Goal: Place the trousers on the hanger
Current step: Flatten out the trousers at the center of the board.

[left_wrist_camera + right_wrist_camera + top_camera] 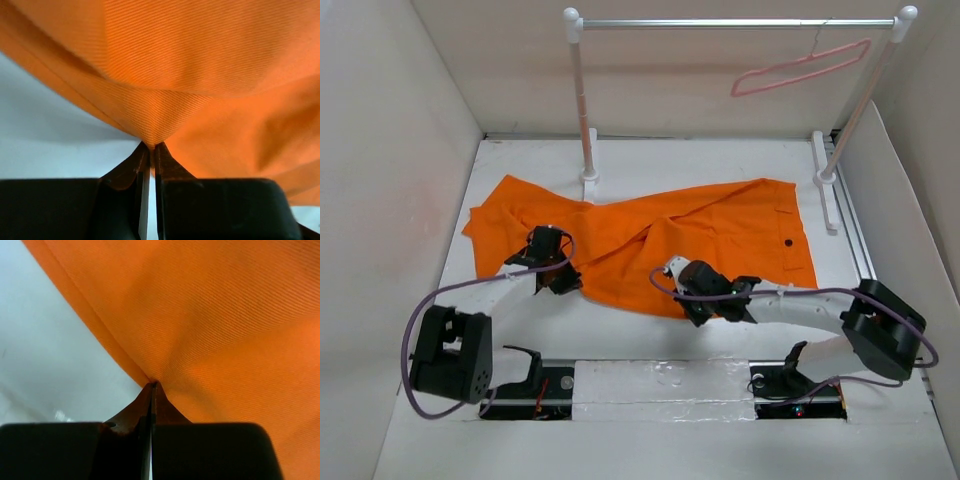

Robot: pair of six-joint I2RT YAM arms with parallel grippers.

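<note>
While both arms reach out over the near half of the table, the trousers lie spread flat across its middle. The waistband and small dark button are toward the right, and the legs run off to the left.

The left gripper sits at the near edge of the left-hand leg, its two fingers pressed together on a fold of orange cloth. In the left wrist view the cloth tents up to a point exactly where the fingertips meet. The right gripper is at the near edge of the trousers around the middle, likewise pinching the cloth, its jaws closed with only a sliver of fabric between them.

Bare white table shows on the near side of both grips, between the cloth edge and the arm bases. Far behind, the hanger hangs tilted by its hook near the right end of the rail, above the trousers and well apart from them. The rail's left post stands just beside the far edge of the cloth. Walls close the table in at left, right and back.
</note>
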